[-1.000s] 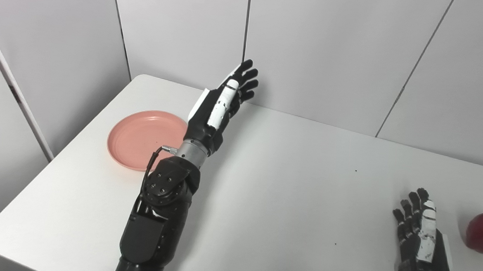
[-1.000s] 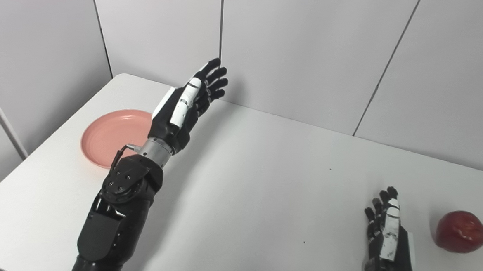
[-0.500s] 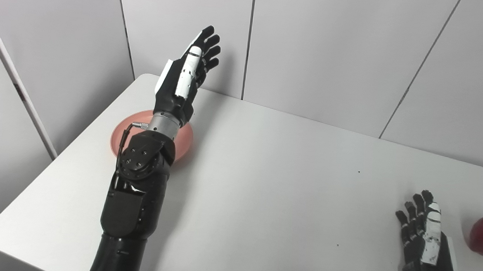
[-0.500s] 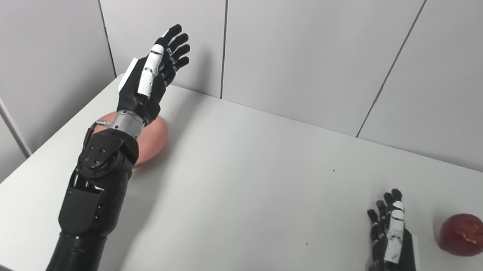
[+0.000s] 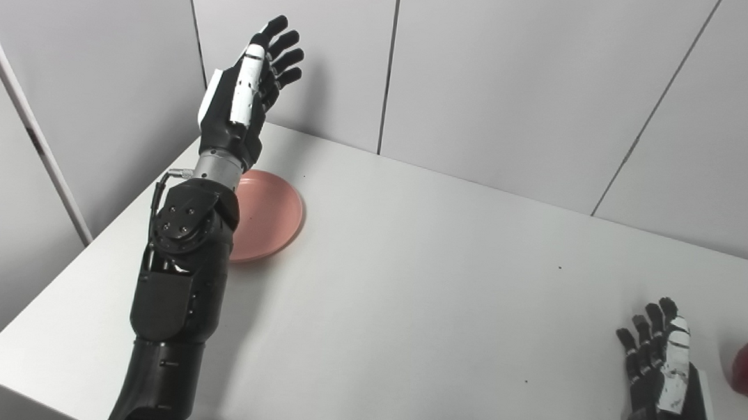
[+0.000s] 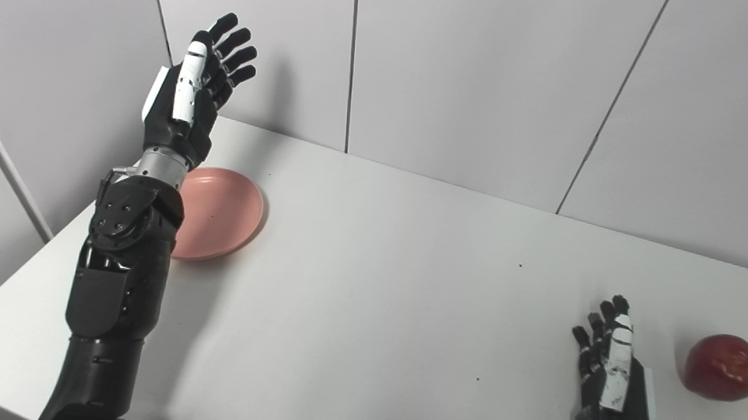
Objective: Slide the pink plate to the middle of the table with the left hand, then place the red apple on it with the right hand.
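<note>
The pink plate lies on the white table near its far left corner; my left forearm hides its left part. My left hand is open and raised above the plate's far left side, fingers pointing up toward the wall, apart from the plate. The red apple sits on the table at the right edge. My right hand is open and rests low on the table just left of the apple, apart from it.
Grey wall panels stand close behind the table's far edge and along its left side. The table's left edge runs beside my left arm.
My left arm has swung left and up, from right of the plate to over its left side. The plate and apple have stayed put; the camera shifted slightly. The right hand has not moved.
</note>
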Available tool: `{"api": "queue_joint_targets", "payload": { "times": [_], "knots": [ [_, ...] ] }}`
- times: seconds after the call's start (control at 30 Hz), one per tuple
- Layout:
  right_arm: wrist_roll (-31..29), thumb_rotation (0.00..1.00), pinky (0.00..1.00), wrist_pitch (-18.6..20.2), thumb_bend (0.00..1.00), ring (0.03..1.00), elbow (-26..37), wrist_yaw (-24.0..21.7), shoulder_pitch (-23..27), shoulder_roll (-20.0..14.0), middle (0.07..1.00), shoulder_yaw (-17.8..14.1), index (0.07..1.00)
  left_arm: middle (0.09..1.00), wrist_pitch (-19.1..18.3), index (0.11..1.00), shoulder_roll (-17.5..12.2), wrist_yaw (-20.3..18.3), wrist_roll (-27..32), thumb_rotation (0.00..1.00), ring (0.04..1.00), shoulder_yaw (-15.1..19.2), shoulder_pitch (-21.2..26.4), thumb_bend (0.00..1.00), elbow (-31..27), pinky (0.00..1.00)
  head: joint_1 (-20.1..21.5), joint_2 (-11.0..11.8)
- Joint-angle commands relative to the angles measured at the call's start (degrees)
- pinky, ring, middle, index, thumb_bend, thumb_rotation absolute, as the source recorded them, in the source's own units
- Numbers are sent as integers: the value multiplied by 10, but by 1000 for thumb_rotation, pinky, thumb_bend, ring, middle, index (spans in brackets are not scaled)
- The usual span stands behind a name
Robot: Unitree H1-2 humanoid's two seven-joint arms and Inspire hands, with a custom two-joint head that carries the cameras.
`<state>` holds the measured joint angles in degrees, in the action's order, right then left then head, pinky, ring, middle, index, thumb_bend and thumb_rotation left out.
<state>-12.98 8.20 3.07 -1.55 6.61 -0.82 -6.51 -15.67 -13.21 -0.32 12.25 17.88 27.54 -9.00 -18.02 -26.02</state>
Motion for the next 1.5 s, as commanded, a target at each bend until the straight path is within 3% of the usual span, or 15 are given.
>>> {"api": "queue_joint_targets", "payload": {
  "times": [0.0, 0.63, 1.13, 1.47],
  "knots": [
    [-2, 1000, 1000, -10, 168, 1000, 17, 3, 11, 1, 1000, -4, 1000, 900, 16, 874, -20, 5, 10, 1000, 891, 10, 28, 375, -4, 881, -1, -1],
    [-6, 1000, 1000, -10, 161, 1000, 20, -11, 7, -12, 1000, -2, 1000, 890, 35, 873, -86, 1, 46, 1000, 885, 72, 18, 375, 67, 877, -22, 1],
    [-7, 1000, 1000, -4, 142, 1000, 29, -4, 7, -11, 1000, 0, 1000, 896, 64, 874, -118, -5, 65, 1000, 902, 99, -2, 387, 142, 909, -19, -4],
    [-10, 1000, 1000, 1, 145, 1000, 36, -3, 7, -12, 1000, 0, 1000, 899, 70, 873, -118, -10, 77, 1000, 900, 102, -19, 361, 164, 903, -22, -6]
  ]
}}
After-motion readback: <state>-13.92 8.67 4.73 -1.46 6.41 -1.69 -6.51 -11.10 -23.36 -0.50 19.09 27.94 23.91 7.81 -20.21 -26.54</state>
